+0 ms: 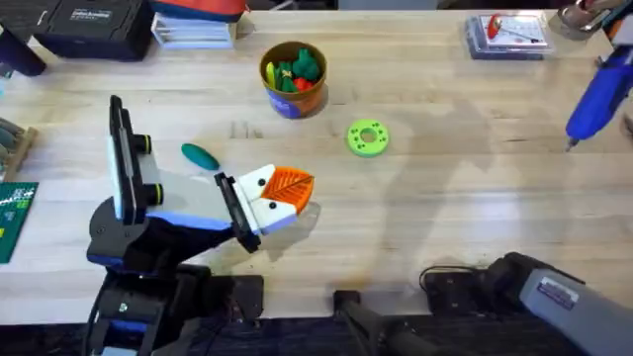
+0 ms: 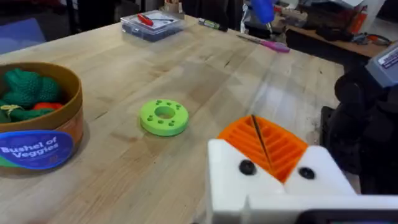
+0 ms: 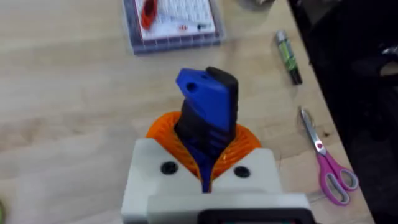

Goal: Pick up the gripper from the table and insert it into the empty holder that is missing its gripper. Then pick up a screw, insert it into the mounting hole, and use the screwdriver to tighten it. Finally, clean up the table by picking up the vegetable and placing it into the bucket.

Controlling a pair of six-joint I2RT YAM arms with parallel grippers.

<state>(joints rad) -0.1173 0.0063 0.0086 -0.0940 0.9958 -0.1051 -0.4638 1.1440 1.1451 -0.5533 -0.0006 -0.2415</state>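
Overhead: blue screwdriver (image 1: pixel 598 94) is up at the far right, held off the tabletop (image 1: pixel 445 218), tip angled down. Right wrist view shows the right end effector (image 3: pixel 205 177) clamped on it, orange pads tight against the blue body. Left end effector (image 1: pixel 282 193) sits low over the near-left tabletop, pads pressed together with nothing between them; both its orange wedges look seated in their white mounts. Green cucumber toy (image 1: pixel 200 156) lies on the tabletop just behind the left arm, well apart from the bucket (image 1: pixel 294 79), which already has veggies in it. Lime ring (image 1: pixel 368 138) sits mid-table; clear parts case (image 1: pixel 506 37) at the far right.

My read: screw-tightening step, or just wrapping it; can't see a screw or the hole. Next: park the driver, then left arm opens, drops on the cucumber and carries it to the bucket.
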